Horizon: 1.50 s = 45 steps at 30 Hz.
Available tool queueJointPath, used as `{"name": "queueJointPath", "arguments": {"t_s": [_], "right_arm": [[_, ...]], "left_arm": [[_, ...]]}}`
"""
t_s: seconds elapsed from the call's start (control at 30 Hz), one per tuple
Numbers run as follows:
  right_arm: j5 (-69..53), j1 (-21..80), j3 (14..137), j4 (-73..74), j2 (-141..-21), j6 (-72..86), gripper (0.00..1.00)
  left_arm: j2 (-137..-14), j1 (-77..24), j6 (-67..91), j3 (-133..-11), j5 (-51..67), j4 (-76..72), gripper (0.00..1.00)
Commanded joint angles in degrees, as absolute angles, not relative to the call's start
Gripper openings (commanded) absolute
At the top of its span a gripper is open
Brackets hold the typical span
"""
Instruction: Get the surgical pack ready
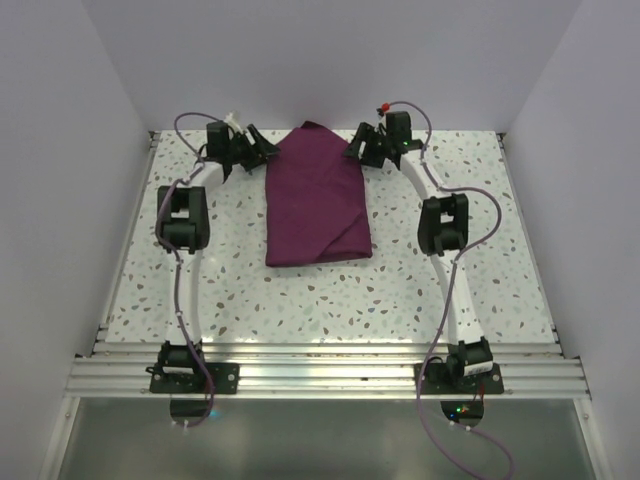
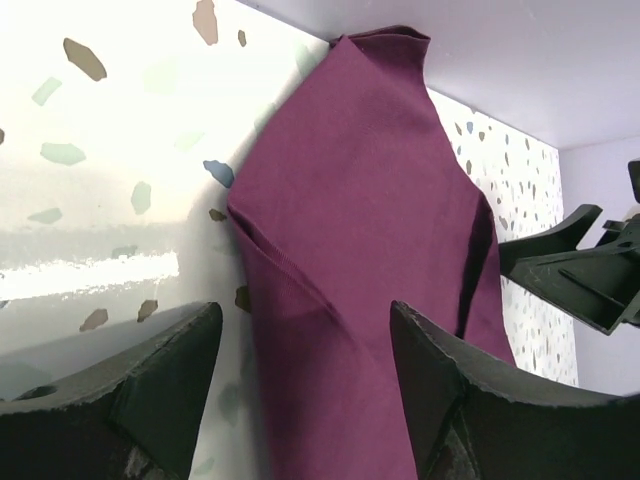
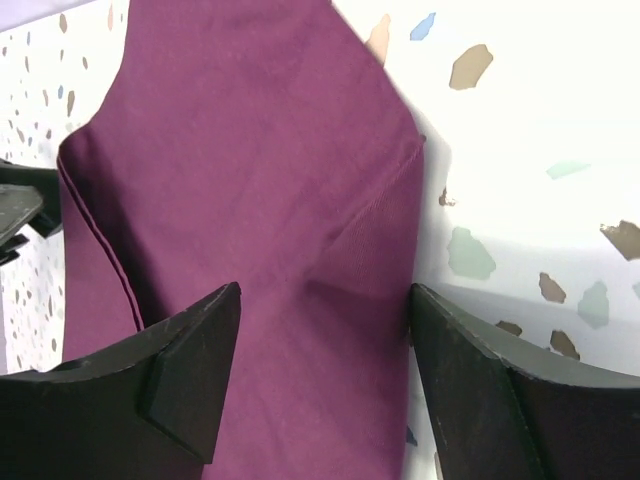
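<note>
Your left claw (image 2: 305,315) and right claw (image 3: 325,295) gaped empty with corners of the surgical pack (image 1: 315,200) just beneath them, so you needed even, simultaneous pinches.

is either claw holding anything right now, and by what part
Nothing is held. The left claw and the right claw both stand open at the far corners of the purple cloth, which lies on the table.

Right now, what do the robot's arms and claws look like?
The left arm and right arm are slim white links with chunky black joints. Purple cables loop along both. The left gripper and right gripper are black, each with two wedge-shaped fingers.
</note>
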<state>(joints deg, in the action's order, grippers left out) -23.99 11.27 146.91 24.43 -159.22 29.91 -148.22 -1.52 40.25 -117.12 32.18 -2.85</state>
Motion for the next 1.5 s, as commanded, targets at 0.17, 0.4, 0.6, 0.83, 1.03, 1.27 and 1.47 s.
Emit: {"name": "queueJointPath", "arguments": {"t_s": [0.17,0.4,0.6,0.83,1.03,1.27,1.47], "right_arm": [[-22.85,11.87,144.05,25.58,-163.21,30.23,0.66],[-23.03,11.86,147.22,23.47,-166.73,32.95,0.62],[-23.38,11.60,149.76,21.18,-169.27,36.38,0.59],[-25.66,10.90,149.50,15.12,-170.24,42.01,0.31],[-31.99,10.28,148.19,8.88,-166.48,48.07,0.05],[-35.06,10.11,142.21,8.61,-156.98,49.66,0.03],[-37.88,10.11,138.60,10.19,-150.57,49.40,0.00]], "left_arm": [[-153.89,-0.97,44.30,-117.51,31.99,-4.48,0.63],[-156.53,-0.97,46.84,-120.41,31.20,-4.66,0.53],[-158.46,-0.88,50.18,-121.37,31.20,-6.41,0.43],[-160.48,-0.79,55.80,-123.30,31.90,-9.84,0.15],[-158.30,-0.53,59.32,-122.35,35.33,-12.65,0.00],[-148.02,-0.44,58.80,-114.98,38.58,-13.71,0.00],[-140.37,-0.44,55.29,-110.65,40.08,-9.77,0.00]]}}
